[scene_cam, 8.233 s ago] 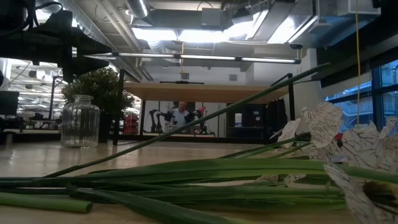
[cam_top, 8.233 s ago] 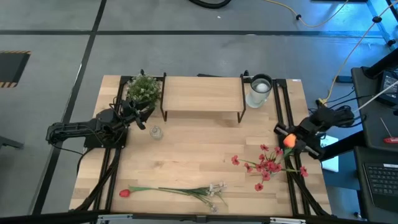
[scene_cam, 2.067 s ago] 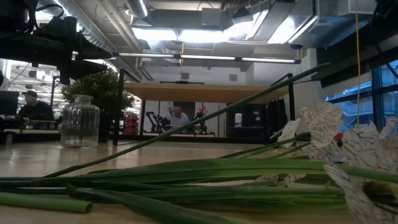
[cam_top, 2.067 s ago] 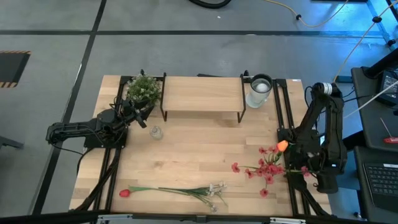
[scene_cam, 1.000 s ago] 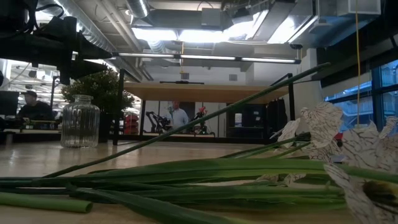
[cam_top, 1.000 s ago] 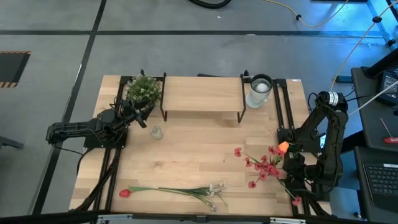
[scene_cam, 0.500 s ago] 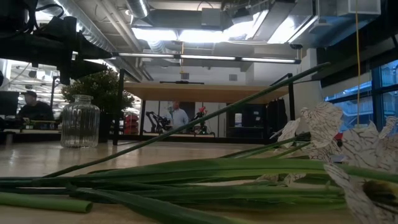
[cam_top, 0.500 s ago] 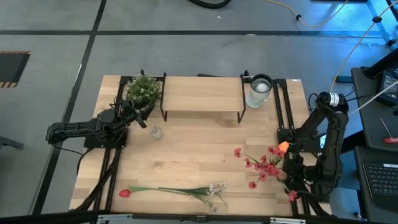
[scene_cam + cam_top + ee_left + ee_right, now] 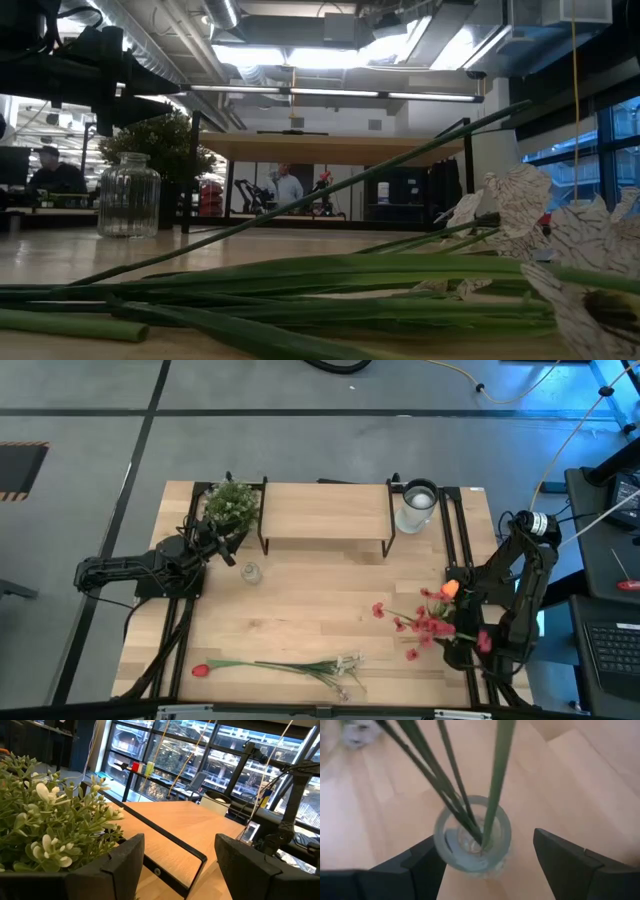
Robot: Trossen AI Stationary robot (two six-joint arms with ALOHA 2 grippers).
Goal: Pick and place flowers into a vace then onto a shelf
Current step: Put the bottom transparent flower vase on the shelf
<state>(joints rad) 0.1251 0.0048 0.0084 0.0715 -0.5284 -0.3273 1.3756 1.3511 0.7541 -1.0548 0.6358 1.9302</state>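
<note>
While spread wide, right gripper point(image 9: 485, 870) hangs above glass vase point(image 9: 472, 840) holding green stems point(image 9: 455, 785), over wooden tabletop point(image 9: 310, 610).

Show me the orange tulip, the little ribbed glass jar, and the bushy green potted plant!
orange tulip point(image 9: 451, 589): high view, on its bloom.
little ribbed glass jar point(image 9: 128, 196): low view, on its ribbed body.
bushy green potted plant point(image 9: 231, 503): high view, on its leaves.

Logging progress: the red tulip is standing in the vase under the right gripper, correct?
No. The red tulip lies flat on the table near its front edge, as the high view shows. The vase under the right gripper holds other stems.
</note>
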